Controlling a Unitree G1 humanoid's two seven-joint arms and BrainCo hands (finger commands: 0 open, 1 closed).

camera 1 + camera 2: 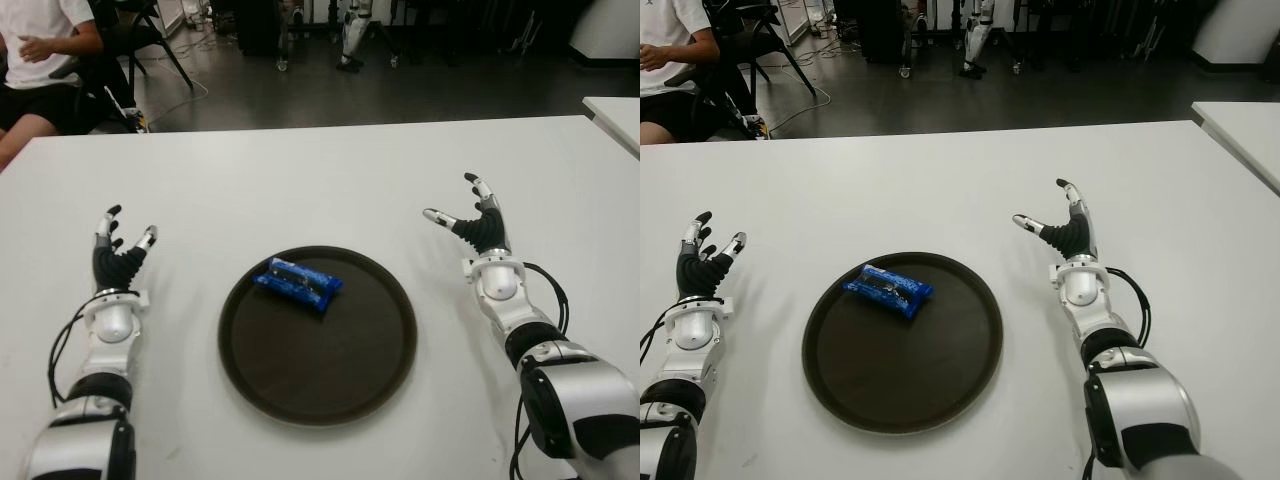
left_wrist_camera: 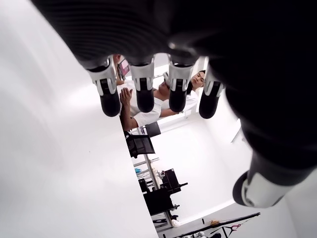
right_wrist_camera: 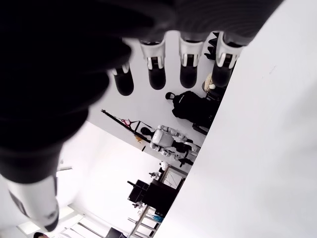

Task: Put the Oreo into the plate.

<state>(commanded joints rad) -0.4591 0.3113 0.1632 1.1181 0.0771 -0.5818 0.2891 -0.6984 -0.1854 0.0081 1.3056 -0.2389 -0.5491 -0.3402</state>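
Right hand (image 1: 478, 222) and left hand (image 1: 118, 255) flank the plate (image 1: 370, 350), fingers spread, empty; Oreo (image 1: 297, 284) lies inside. Wrist views show fingers, counter and the room beyond.

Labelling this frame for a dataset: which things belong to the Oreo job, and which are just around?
Job: Oreo pack, lying inside the dark plate; left hand and right hand, both open and empty.
Around: white table; seated person; second table.

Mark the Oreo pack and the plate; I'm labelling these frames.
Oreo pack (image 1: 297, 285), left eye view, middle of the blue wrapper.
Plate (image 1: 330, 385), left eye view, bare dark base near the front rim.
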